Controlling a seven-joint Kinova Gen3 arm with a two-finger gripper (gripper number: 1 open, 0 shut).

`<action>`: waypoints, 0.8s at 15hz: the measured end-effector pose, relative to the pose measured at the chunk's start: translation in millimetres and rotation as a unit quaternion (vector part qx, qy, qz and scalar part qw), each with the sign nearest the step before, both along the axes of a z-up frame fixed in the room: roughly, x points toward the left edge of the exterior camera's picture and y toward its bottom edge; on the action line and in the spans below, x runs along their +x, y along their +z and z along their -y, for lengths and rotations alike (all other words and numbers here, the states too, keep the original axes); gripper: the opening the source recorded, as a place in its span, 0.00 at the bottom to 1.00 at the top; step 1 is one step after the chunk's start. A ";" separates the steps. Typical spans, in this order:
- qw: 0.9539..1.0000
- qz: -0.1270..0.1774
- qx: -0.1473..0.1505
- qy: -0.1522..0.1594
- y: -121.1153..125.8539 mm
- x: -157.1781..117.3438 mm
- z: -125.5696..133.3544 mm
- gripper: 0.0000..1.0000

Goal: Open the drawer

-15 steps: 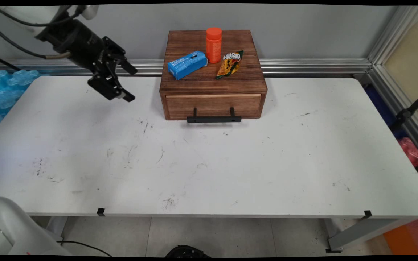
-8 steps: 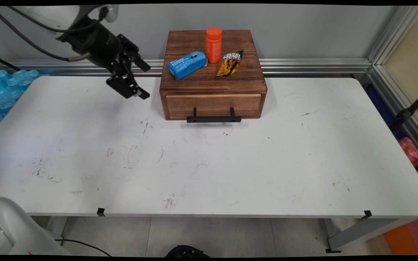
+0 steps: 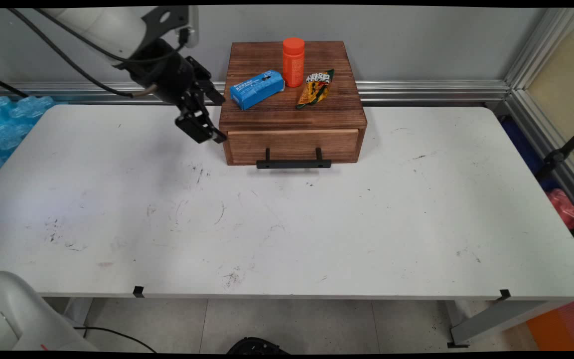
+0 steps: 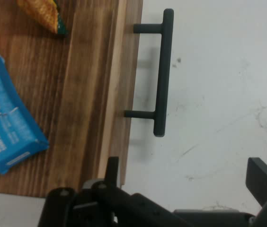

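Note:
My black gripper (image 3: 217, 117) hangs open above the table, right at the front left corner of a wooden drawer box (image 3: 292, 114). It holds nothing. The drawer front is shut and carries a black bar handle (image 3: 293, 163). On the box's top lie a blue carton (image 3: 257, 89), an upright orange bottle (image 3: 293, 61) and a yellow snack packet (image 3: 316, 88). In the hand view the gripper (image 4: 188, 175) straddles the box's front edge (image 4: 117, 94), with the handle (image 4: 162, 71) ahead of it, the blue carton (image 4: 3, 118) at the left and the snack packet (image 4: 43, 14) at the top.
The white table (image 3: 287, 224) spreads in front of the box, marked with dark scuffs. Blue bubble wrap (image 3: 3, 124) lies off its left edge. An aluminium rail (image 3: 416, 89) runs along the wall behind, and a red bag (image 3: 563, 207) sits off the right edge.
The gripper has travelled to the right across the table's back left, from well clear of the box up to its front left corner. Its fingers stay open.

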State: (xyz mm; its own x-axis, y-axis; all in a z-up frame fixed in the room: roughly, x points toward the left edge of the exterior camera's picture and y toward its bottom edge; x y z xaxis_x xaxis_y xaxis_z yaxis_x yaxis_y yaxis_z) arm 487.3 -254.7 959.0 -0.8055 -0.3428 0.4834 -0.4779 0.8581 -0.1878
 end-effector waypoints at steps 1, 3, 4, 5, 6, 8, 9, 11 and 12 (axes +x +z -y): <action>1.000 0.001 0.001 0.001 -2.1 -3.8 0.9 1.00; 1.000 0.003 0.002 0.004 -7.7 -12.9 2.8 1.00; 1.000 0.004 0.003 0.005 -11.4 -18.3 3.7 1.00; 1.000 0.004 0.005 0.006 -14.2 -22.0 4.0 1.00; 1.000 0.005 0.006 0.007 -19.0 -28.1 4.6 1.00; 1.000 0.006 0.009 0.010 -28.0 -39.2 5.7 1.00; 1.000 0.006 0.009 0.012 -32.7 -44.8 6.7 1.00; 1.000 0.007 0.009 0.015 -41.2 -54.4 9.3 1.00; 1.000 0.007 0.008 0.017 -45.7 -59.1 11.2 1.00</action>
